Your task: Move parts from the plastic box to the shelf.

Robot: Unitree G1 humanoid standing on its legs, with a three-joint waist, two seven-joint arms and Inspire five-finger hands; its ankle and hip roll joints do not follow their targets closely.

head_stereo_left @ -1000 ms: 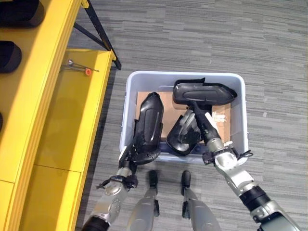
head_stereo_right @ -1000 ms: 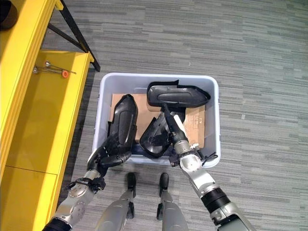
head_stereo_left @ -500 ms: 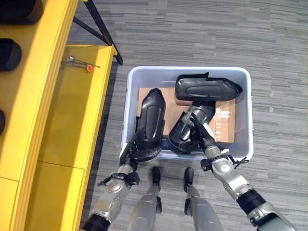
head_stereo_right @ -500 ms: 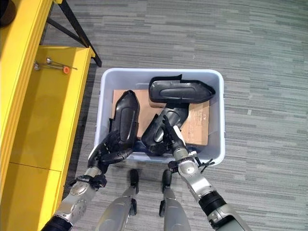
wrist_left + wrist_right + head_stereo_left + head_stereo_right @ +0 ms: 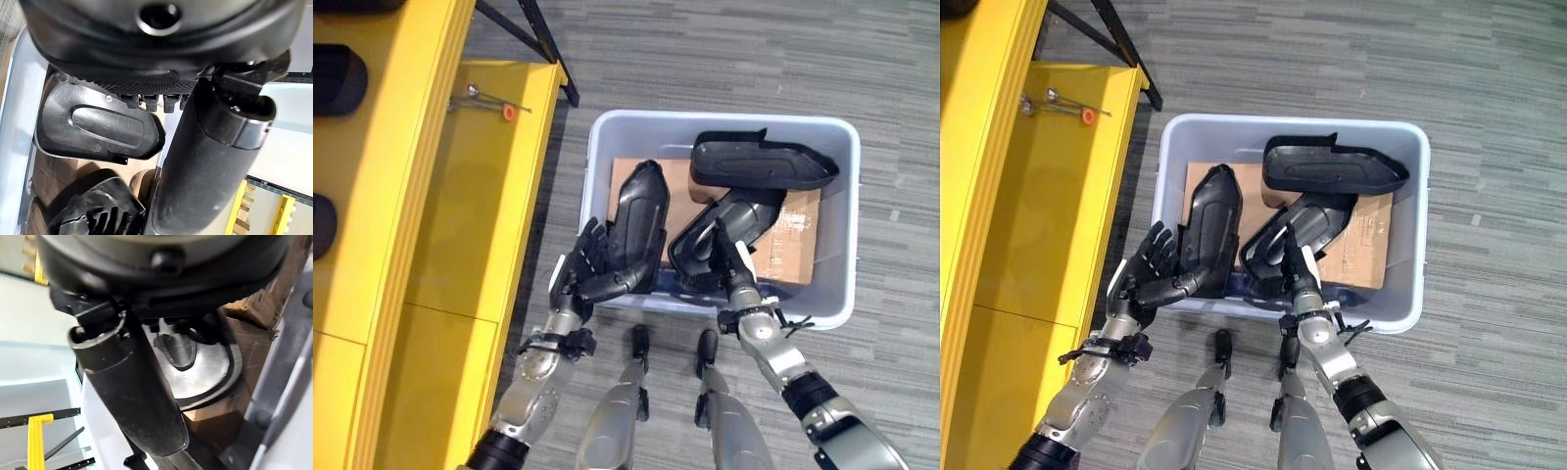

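Observation:
A pale blue plastic box [image 5: 847, 294] on the floor holds three black moulded parts. A long part [image 5: 641, 211] lies along the box's left side. My left hand [image 5: 582, 269] is open beside its lower end, fingers spread and thumb lying over its top. A curved part [image 5: 756, 208] lies in the middle, and my right hand [image 5: 736, 279] reaches over the near wall with straight fingers resting on it. A wide flat part [image 5: 759, 166] lies across the back; the long part also appears past my left thumb [image 5: 210, 161].
A yellow shelf [image 5: 460, 225] stands to the left of the box, with dark parts [image 5: 337, 78] on its upper level. An orange-tipped tool [image 5: 499, 103] lies on its lower level. Brown cardboard [image 5: 793, 245] lines the box floor. A black metal leg [image 5: 548, 44] stands behind.
The camera has shifted. My left hand has risen a little beside the long part's lower end. My right hand has moved down.

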